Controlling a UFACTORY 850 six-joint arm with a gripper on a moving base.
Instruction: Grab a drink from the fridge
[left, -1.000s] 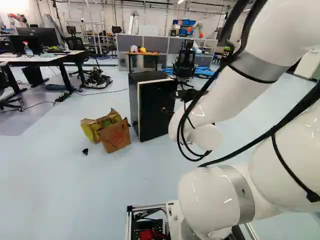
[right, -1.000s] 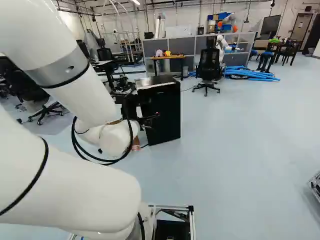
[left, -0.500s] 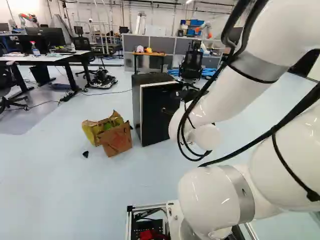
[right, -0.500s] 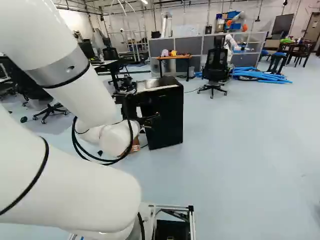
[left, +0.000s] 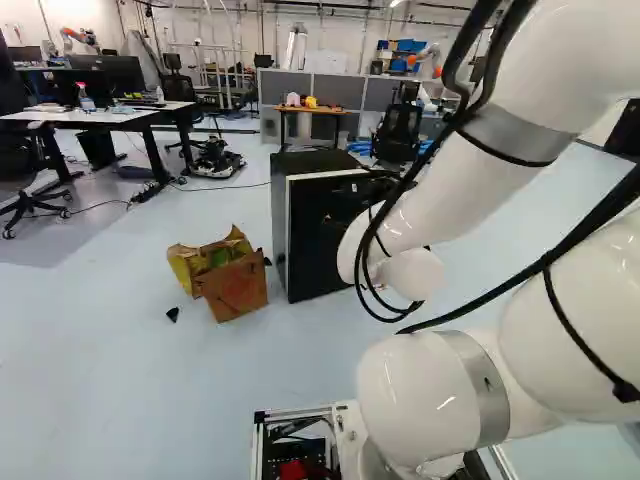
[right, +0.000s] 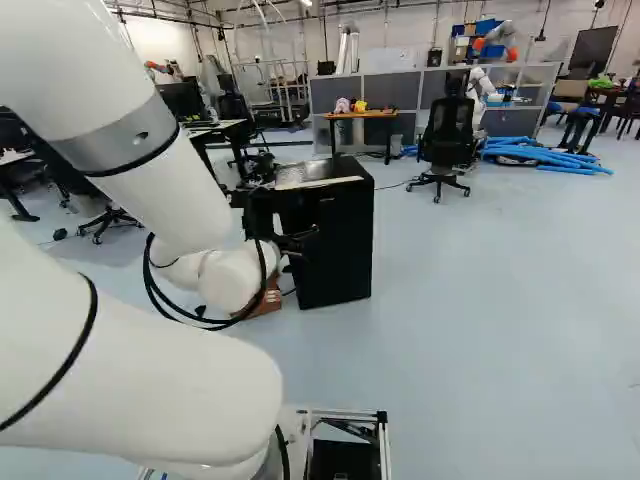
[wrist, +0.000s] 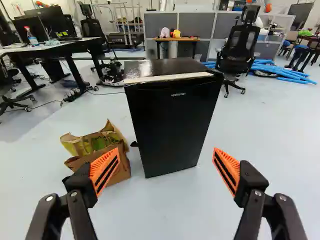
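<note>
Part of my gripper (right: 298, 240) shows in the right base view, dark against the black fridge (right: 340, 245). In the wrist view the gripper (wrist: 166, 162) stands open, its orange pads wide apart with nothing between them. Ahead of it is the same fridge (wrist: 172, 122), upright on the floor, its door shut and a pale strip along the top front edge. A stretch of floor lies between fingertips and fridge. Any drink inside is hidden by the door. In the left base view the arm's wrist overlaps the fridge's right side.
Brown paper bags (left: 235, 285) stand beside the fridge, with a small black piece (left: 173, 314) on the floor near them. Behind the fridge are an office chair (right: 447, 145), a small wooden-topped table (right: 360, 115), grey partitions (right: 400, 92) and blue tubes (right: 545, 153). A desk (left: 95, 116) stands farther left.
The base has moved forward and turned left: fridge and bags look larger and the scene has shifted rightward in both base views. The arm keeps its pose against its lowest joint.
</note>
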